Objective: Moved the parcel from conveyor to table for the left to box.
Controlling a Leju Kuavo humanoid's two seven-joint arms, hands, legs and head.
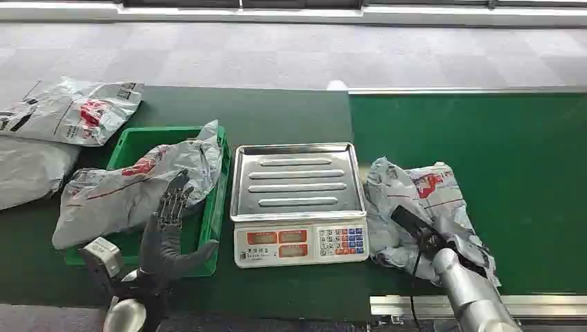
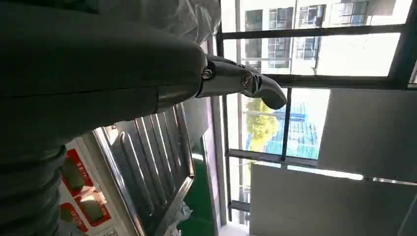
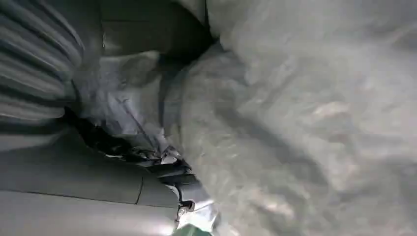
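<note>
A crumpled grey parcel [image 1: 422, 187] with red print lies on the bright green conveyor [image 1: 505, 159], just right of the scale. My right hand [image 1: 432, 242] is on its near side, the dark wrist camera over the top. In the right wrist view the parcel's plastic [image 3: 305, 123] bunches against my thumb and fingers, so the hand grips it. My left hand [image 1: 166, 232] stands upright with fingers spread and nothing in it, at the near edge of a green box [image 1: 214, 214]. Another grey parcel [image 1: 131, 190] lies in that box.
A steel-tray scale [image 1: 297, 180] with a keypad sits on the dark green table [image 1: 277, 114] between box and conveyor; its tray [image 2: 152, 152] lies close beside my left hand. Two more grey parcels [image 1: 69, 111] lie at the table's far left. A metal rail [image 1: 547, 304] edges the conveyor.
</note>
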